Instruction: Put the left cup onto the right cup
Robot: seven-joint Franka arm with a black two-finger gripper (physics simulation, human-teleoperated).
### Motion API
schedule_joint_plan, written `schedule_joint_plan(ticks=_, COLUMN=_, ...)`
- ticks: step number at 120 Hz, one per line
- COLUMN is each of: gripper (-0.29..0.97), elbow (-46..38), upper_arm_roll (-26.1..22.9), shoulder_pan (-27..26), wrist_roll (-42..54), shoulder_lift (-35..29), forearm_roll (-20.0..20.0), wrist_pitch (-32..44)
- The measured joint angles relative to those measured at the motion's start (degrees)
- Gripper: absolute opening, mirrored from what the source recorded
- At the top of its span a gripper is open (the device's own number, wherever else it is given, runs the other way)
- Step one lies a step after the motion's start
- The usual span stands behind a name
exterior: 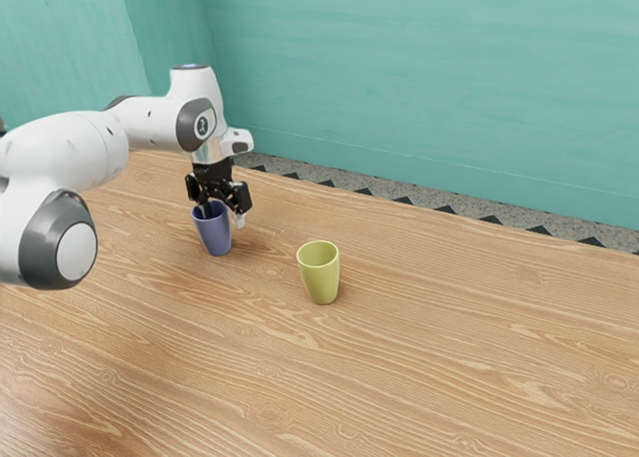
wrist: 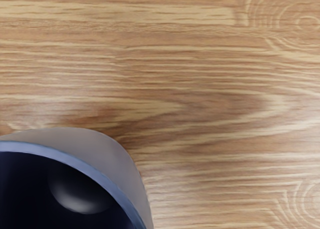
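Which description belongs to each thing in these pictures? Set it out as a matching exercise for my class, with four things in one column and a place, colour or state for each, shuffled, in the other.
Things
1. blue cup
2. green cup
3. claw
4. table

Descriptions
A. wood-grained, bears both cups
B. stands apart, open side up, toward the exterior view's right
C. black, at a cup's rim
D. upright, directly beneath the claw

Pairs: 1-D, 2-B, 3-C, 4-A
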Motion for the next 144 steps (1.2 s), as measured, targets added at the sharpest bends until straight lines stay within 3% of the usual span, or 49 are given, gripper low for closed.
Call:
schedule_joint_plan(ticks=87, gripper=0.0, elbow=0.86, upper_arm_roll=-0.11, shoulder_pan=0.4, wrist_roll=0.17, shoulder_lift=0.57, forearm_roll=0.27, wrist_pitch=0.05)
schedule_joint_plan(ticks=120, gripper=-0.08, elbow=0.34, upper_arm_roll=0.24, shoulder_pan=0.14, wrist_roll=0.19, shoulder_lift=-1.44, forearm_roll=0.55, wrist_pitch=0.1)
schedule_joint_plan(ticks=144, gripper=-0.1, elbow=-1.61, upper_arm_roll=0.51, shoulder_pan=-1.04, wrist_roll=0.15, shoulder_lift=-6.41, forearm_roll=1.26, wrist_pitch=0.08)
